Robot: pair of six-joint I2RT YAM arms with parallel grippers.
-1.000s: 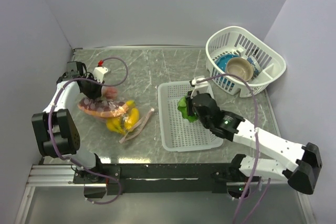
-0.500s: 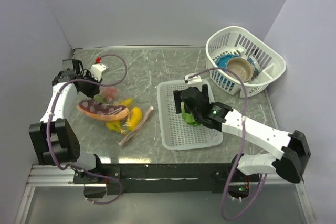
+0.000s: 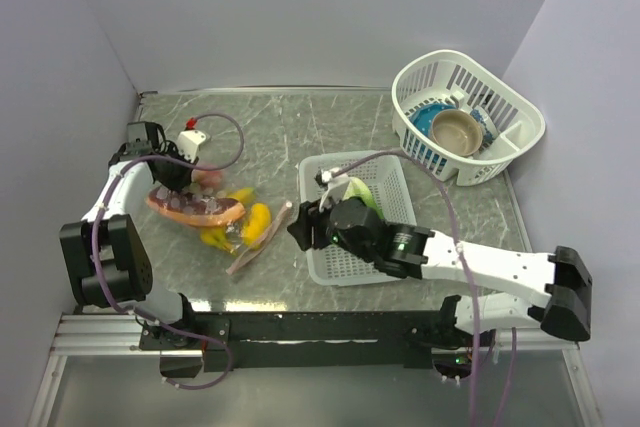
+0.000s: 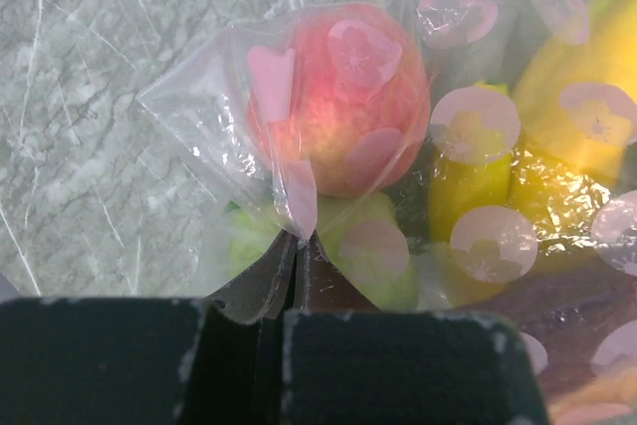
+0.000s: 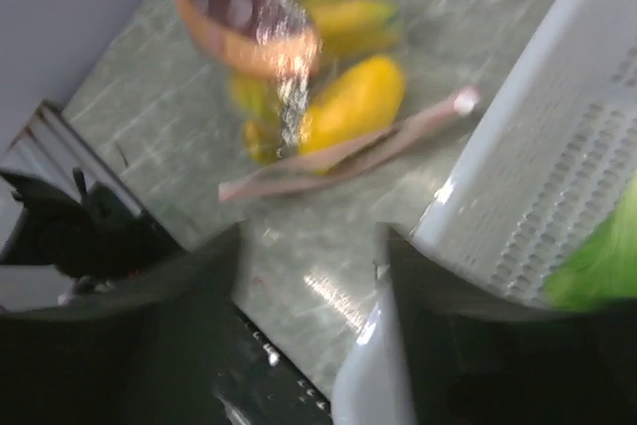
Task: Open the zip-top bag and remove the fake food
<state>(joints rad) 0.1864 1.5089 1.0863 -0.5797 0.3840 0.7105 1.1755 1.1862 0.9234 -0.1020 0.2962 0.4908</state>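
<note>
Starting at the near side, the right gripper [image 3: 300, 230] hangs at the left rim of the white perforated tray [image 3: 385, 247]. Its fingers [image 5: 189, 345] are spread apart with nothing between them. A leaf of green lettuce [image 3: 358, 192] lies inside the tray, behind the right arm's wrist.

Just left of this gripper, only a narrow band of bare tabletop [image 3: 270, 137] separates the tray's rim from the pinkish zip strip [image 3: 262, 239]. The strip lies flat and slants from near-left to far-right.

The zip-top bag [image 3: 215, 215] rests on the table left of the tray. Its long axis runs roughly left to right, and its zip edge faces the tray. Through the plastic show a yellow banana [image 3: 257, 222], an orange and dark red slice [image 3: 195, 209] and a pink-red round fruit [image 4: 338, 97].

The left gripper [image 4: 297, 241] is pinched tight on a fold of plastic at the bag's far-left corner, beside the fruit. The left wall [image 3: 60, 97] stands close behind that arm.

Farther back, the table is bare up to the back wall. A white basket [image 3: 520, 127] with a blue bowl [image 3: 425, 122] and a tan bowl [image 3: 458, 130] fills the far-right corner, well apart from the bag.
</note>
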